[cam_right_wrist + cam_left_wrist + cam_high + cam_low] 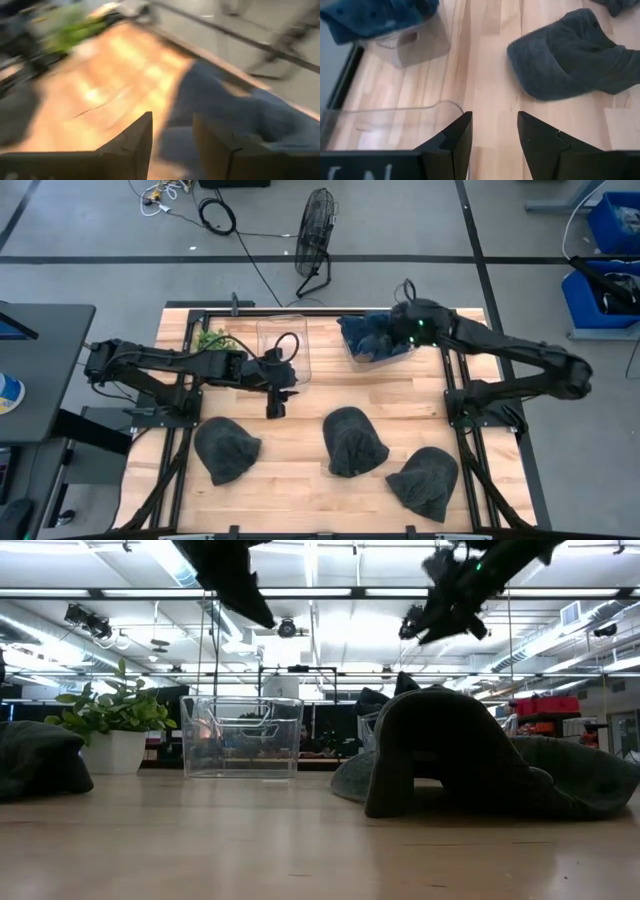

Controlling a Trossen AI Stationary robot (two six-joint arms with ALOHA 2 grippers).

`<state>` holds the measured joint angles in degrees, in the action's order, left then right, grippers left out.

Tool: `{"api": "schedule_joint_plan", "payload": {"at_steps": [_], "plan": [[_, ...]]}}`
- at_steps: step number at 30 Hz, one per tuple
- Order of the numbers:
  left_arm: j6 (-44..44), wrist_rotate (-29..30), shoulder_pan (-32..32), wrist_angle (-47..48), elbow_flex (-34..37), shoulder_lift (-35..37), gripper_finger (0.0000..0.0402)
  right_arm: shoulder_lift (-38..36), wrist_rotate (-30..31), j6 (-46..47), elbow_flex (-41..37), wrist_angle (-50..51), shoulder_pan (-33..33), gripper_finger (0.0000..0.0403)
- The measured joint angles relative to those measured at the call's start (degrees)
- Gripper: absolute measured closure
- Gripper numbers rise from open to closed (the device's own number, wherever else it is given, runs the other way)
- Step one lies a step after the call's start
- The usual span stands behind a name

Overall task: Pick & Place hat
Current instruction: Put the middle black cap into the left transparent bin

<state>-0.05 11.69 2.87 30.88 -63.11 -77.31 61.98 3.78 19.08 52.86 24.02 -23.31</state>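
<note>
Three dark grey hats lie brim-down on the wooden table: one at the near left (225,448), one in the middle (352,440) and one at the near right (425,480). My left gripper (275,410) hangs open and empty above the table, just on the near side of an empty clear bin (285,348). In its wrist view (494,134) the middle hat (570,55) lies ahead of the fingers. My right gripper (388,330) is open and empty over a bin of blue hats (372,340), which also shows in its wrist view (240,115).
A small potted plant (212,338) stands at the far left beside the clear bin. A black metal frame (300,310) runs along the table's far edge and sides. Bare wood lies between the bins and the hats. A fan (315,240) stands on the floor beyond the table.
</note>
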Motion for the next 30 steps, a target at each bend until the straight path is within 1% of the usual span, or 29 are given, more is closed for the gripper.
{"api": "schedule_joint_plan", "payload": {"at_steps": [3,6,9,13,16,19,22,24,26,30], "plan": [[-2.57,-2.71,0.0,4.02,-0.32,1.64,0.0241,-0.61,-4.63,-1.85,0.0,-0.7,5.85,0.0256],[-6.1,-5.33,0.36,9.48,-1.89,3.51,0.0241,0.6,-7.46,-4.25,0.0,-2.14,12.29,0.0256],[-9.44,-5.58,1.68,11.87,-2.82,5.94,0.0242,3.49,-7.88,-6.54,0.0,-4.06,19.09,0.0256],[-10.22,-5.66,3.41,12.2,-3.06,9.04,0.0242,9.49,-7.9,-8.05,0.02,-9.33,26.78,0.0256],[-11.15,-5.5,4.19,12.29,-3.1,10.4,0.0242,13.98,-8.43,-8.32,0.02,-8.91,31.06,0.0256],[-11.76,-5.45,4.52,12.32,-3.1,10.9,0.0242,17.35,-7.8,-11.44,0.02,-6.05,34.37,0.0256],[-11.95,-5.48,4.52,12.54,-3.08,10.72,0.0242,20.34,-5.29,-15.07,0.02,-3.99,36.54,0.0256],[-12.9,-5.43,4.52,12.36,-3.08,10.61,0.0242,22.32,-3.52,-15.06,0.02,-3.27,37.24,0.0256],[-13.6,-5.39,4.52,12.41,-3.08,10.46,0.0242,24.22,-3.41,-13.14,0.02,-2.58,37.49,0.0256],[-15.51,-5.37,4.5,12.24,-3.06,10.46,0.0242,27.36,-6.07,-10.47,0.02,-0.64,37.6,0.0256]]}}
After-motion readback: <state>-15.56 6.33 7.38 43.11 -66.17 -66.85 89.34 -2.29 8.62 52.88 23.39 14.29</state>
